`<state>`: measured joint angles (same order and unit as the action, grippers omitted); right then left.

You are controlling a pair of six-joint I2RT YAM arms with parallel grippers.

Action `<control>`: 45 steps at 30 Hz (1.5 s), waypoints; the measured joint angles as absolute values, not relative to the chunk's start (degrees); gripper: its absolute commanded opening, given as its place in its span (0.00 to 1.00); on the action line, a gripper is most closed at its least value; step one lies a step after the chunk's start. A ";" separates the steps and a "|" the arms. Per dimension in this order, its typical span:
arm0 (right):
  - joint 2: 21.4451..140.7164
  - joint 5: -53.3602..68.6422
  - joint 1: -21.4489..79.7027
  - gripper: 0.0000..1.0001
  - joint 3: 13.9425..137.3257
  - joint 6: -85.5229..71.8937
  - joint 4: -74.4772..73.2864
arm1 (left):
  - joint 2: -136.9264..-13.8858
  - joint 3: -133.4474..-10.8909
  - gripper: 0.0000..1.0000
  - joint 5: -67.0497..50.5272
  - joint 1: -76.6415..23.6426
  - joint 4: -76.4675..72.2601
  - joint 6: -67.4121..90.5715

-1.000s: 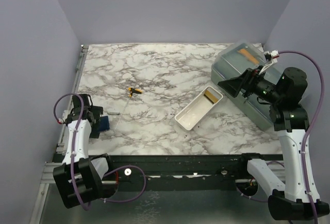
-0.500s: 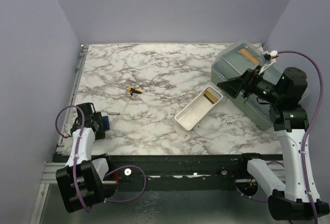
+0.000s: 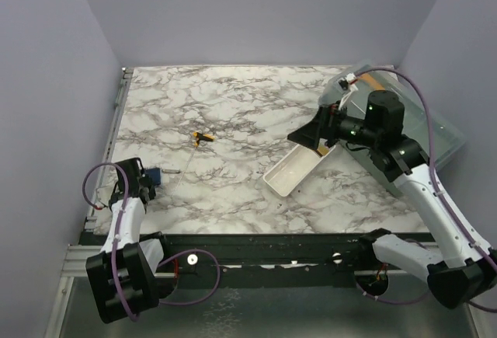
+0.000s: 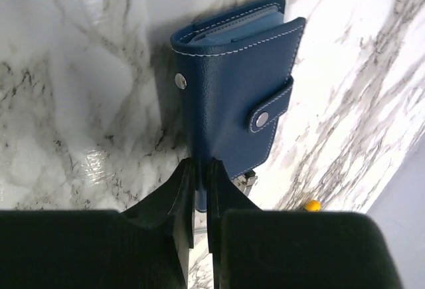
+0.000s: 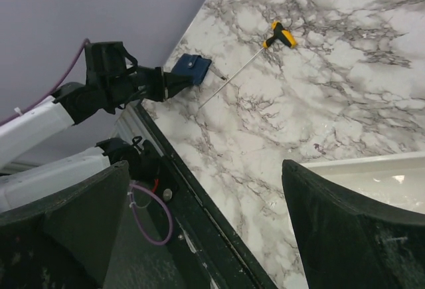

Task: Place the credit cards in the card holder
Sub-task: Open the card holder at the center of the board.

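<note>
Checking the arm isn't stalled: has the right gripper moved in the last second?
Yes. The right gripper swung left, from over the box to above the tray's far end.

Left tool (image 4: 200, 168) pinched narrow, right tool (image 5: 204, 169) spread wide.

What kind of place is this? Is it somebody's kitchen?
Probably a robot lab test booth, not a kitchen. A left arm and a right arm are bolted to a metal rail at a marble-patterned table, boxed in by plain lilac walls.
</note>
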<state>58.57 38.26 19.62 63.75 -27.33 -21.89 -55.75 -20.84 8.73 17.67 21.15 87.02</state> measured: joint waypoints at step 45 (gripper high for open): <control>104.49 -6.55 56.31 0.67 76.60 -28.53 -19.99 | -67.96 -20.40 0.05 -31.66 -10.26 -0.56 53.36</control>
